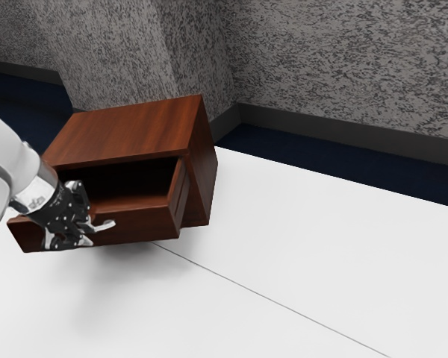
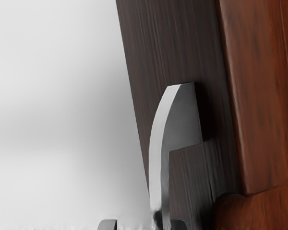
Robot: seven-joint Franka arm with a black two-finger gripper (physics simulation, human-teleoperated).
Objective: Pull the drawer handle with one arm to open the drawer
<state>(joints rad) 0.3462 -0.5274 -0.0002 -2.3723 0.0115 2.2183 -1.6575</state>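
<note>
Drawer (image 1: 134,218) is pulled well out of the cabinet (image 1: 127,130), its front panel sticking out past the cabinet's open face toward the exterior camera. Handle (image 1: 104,224) is a silver metal bracket mounted on that front panel. In the wrist view the handle (image 2: 175,124) is a flat curved strip standing off the dark wood-grain drawer front (image 2: 168,48). A redder, glossier wood edge (image 2: 257,86) is beside it; can't tell if that is drawer or cabinet.

Drawer cavity under the cabinet top is in dark shadow, so contents can't be made out.

Gripper (image 1: 82,226), black, is right at the handle in front of the cabinet. Can't tell whether it is clamped on the handle or spread. White arm (image 1: 4,175) comes in from the exterior view's left of the cabinet.

Cabinet is a boxy reddish-brown wood piece with a smooth flat top and visible grain. It stands flat. It sits on a plain white table (image 1: 299,246) with a thin dark seam line. Behind the cabinet are a speckled grey rough wall (image 1: 343,52), a dark baseboard and a dark blue floor (image 1: 358,160).
</note>
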